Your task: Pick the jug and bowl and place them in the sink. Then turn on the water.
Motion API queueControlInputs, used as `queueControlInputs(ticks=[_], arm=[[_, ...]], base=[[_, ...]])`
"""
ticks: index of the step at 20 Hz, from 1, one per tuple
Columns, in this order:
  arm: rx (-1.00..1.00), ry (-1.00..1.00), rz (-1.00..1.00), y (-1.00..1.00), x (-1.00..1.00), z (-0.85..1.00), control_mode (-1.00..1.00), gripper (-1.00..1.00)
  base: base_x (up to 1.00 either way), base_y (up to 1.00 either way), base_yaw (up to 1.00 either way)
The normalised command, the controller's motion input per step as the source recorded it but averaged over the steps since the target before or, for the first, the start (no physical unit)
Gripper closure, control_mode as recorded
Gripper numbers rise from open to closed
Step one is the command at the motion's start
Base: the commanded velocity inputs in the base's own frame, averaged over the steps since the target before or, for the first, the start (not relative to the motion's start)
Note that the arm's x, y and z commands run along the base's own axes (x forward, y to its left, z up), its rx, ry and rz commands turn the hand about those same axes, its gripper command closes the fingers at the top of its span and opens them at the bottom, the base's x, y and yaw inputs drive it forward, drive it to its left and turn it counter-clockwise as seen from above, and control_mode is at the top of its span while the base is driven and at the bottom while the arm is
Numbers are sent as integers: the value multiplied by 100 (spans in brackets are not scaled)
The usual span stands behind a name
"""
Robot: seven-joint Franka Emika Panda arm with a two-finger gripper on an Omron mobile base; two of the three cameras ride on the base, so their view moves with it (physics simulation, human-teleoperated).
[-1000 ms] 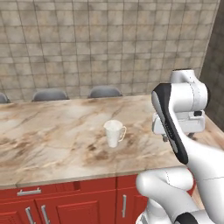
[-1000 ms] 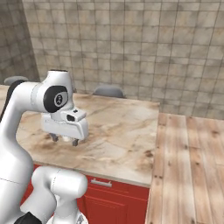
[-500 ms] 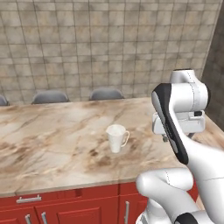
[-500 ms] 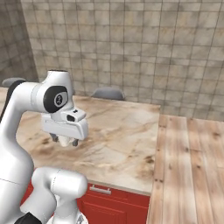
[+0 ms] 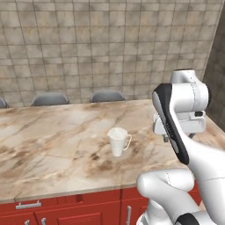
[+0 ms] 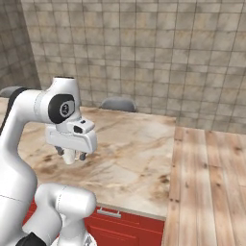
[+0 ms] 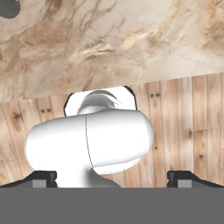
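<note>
A small white jug [image 5: 118, 141] stands upright on a marbled beige counter [image 5: 52, 145], its handle turned toward the robot arm at the counter's right end. The arm's gripper [image 6: 70, 154] hangs above the counter near the jug, well clear of it, its fingers spread wide apart and holding nothing; in the hand view the two dark fingertips [image 7: 45, 178] sit at opposite edges. Red cabinet fronts [image 5: 66, 210] run below the counter, a tiled wall [image 5: 105, 48] behind it.
</note>
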Motion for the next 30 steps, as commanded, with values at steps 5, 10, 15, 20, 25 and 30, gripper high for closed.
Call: queueControlInputs(ticks=[5,10,15,20,25,30], arm=[[0,0,0,0,0,0,100,-100],[0,0,0,0,0,0,100,-100],[0,0,0,0,0,0,-100,-100],[0,0,0,0,0,0,-100,-100],[0,0,3,0,19,0,-100,-100],[0,0,17,0,37,0,-100,-100]], base=[[9,10,0],[0,2,0],[0,0,0],[0,0,0],[0,0,0],[0,0,0]])
